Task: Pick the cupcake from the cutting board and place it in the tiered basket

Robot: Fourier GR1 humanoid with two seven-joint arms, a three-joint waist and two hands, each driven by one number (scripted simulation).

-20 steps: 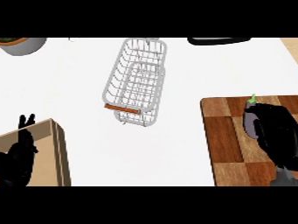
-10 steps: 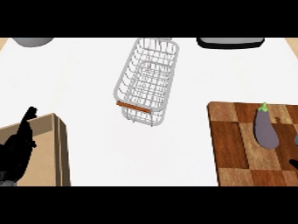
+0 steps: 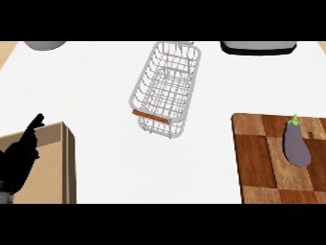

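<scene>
Currently no cupcake is showing on the cutting board (image 3: 264,158), only an eggplant (image 3: 296,147); left hand (image 3: 14,158) is resting, fingers released; right hand is unseen. Locate the cupcake before reaching toward the tiered basket (image 3: 165,91).

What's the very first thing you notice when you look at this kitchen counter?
The white wire basket stands out first, sitting in the middle of the white counter. Next comes the purple eggplant lying on the wooden cutting board at the right. At the lower left, the robot's black left hand rests with fingers up over a light wooden box.
</scene>
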